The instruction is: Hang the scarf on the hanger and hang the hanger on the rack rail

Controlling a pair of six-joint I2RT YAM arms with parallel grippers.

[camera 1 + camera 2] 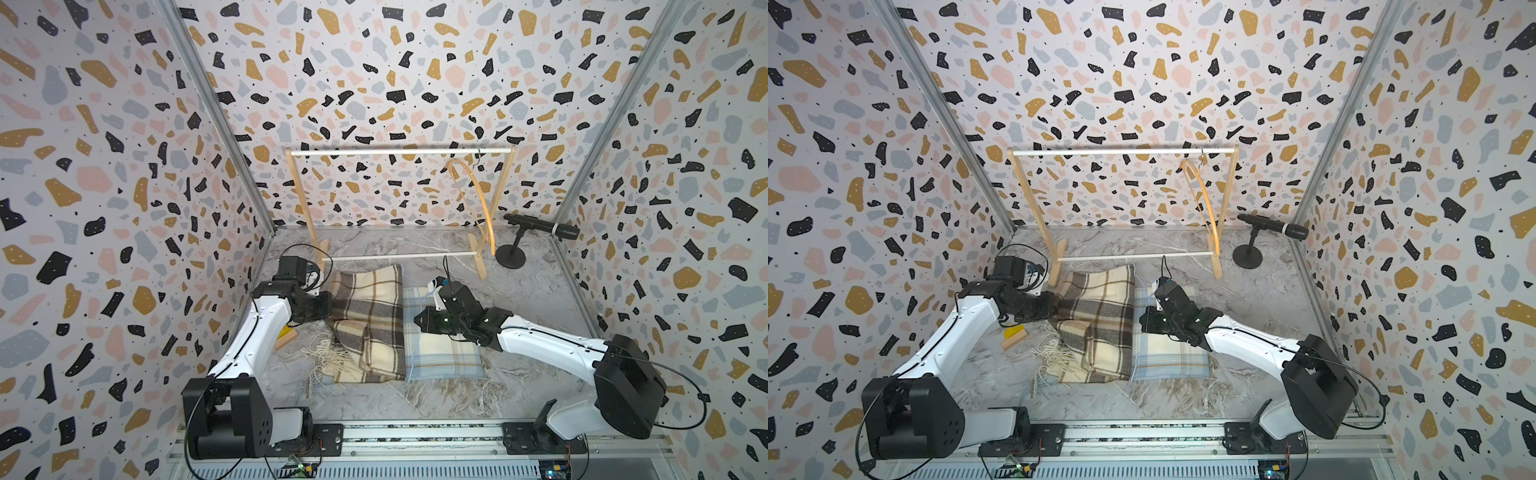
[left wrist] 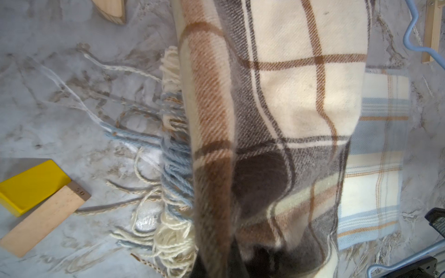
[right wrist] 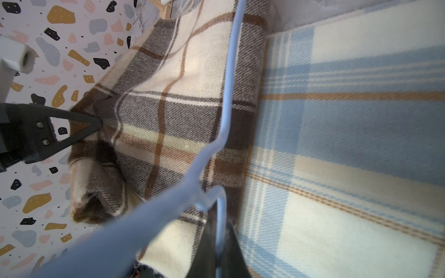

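Observation:
A brown plaid scarf (image 1: 365,324) (image 1: 1096,324) lies folded on the table, with its left edge lifted. My left gripper (image 1: 330,305) (image 3: 97,122) is shut on that lifted edge. In the left wrist view the scarf (image 2: 277,96) drapes over and hides the jaws. A thin blue wire hanger (image 3: 227,96) (image 1: 409,353) runs along the brown scarf's right edge. My right gripper (image 1: 417,321) (image 3: 220,255) is shut on the hanger's wire, above a blue plaid scarf (image 1: 440,353) (image 3: 349,144) that lies flat beside the brown one.
A wooden clothes rack (image 1: 399,152) stands at the back with a wooden hanger (image 1: 473,199) on its rail. A microphone on a stand (image 1: 540,226) is at the back right. A yellow block (image 2: 31,185) and a wooden block (image 2: 45,221) lie left of the fringe.

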